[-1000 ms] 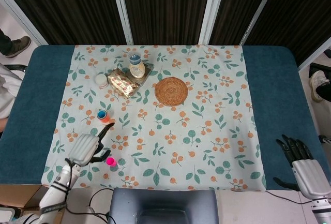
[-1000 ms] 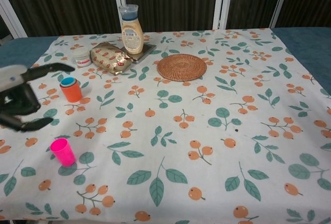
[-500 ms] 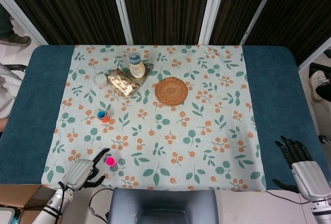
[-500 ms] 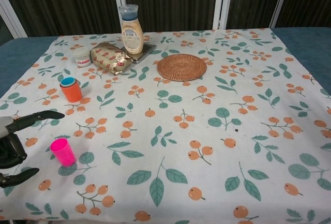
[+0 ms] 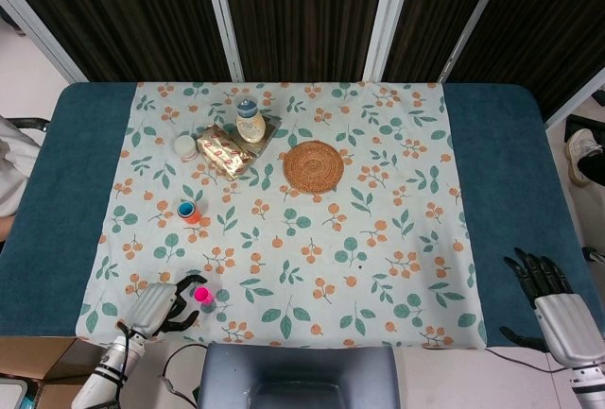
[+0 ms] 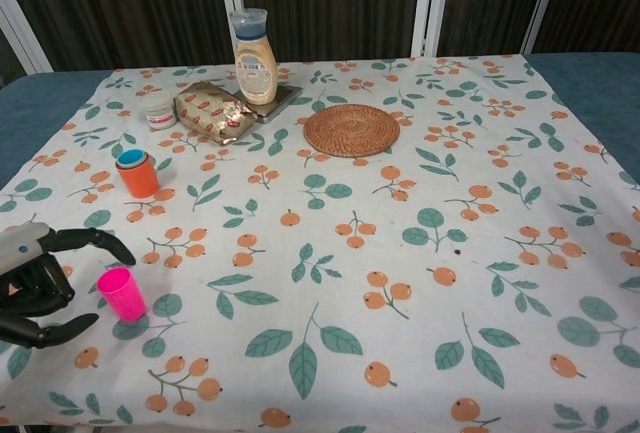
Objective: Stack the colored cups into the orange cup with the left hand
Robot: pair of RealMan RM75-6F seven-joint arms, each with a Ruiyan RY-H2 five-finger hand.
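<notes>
A pink cup [image 5: 202, 296] [image 6: 121, 293] stands upright near the front left of the flowered cloth. My left hand [image 5: 158, 305] [image 6: 38, 281] sits just left of it, open, with its fingers curved around the cup's near and far sides without touching it. An orange cup [image 5: 188, 211] [image 6: 137, 174] with a blue cup nested inside stands further back on the left. My right hand [image 5: 553, 298] hangs open above the table's front right corner, far from the cups, seen only in the head view.
At the back left are a sauce bottle [image 6: 254, 58], a snack packet [image 6: 213, 112] and a small white jar [image 6: 157, 110]. A round woven mat [image 6: 351, 129] lies behind the middle. The cloth's front edge [image 5: 284, 341] runs close to my left hand.
My left hand came down and a little toward the front edge, then shifted slightly right, and its fingers now bracket the pink cup. The right hand stayed still.
</notes>
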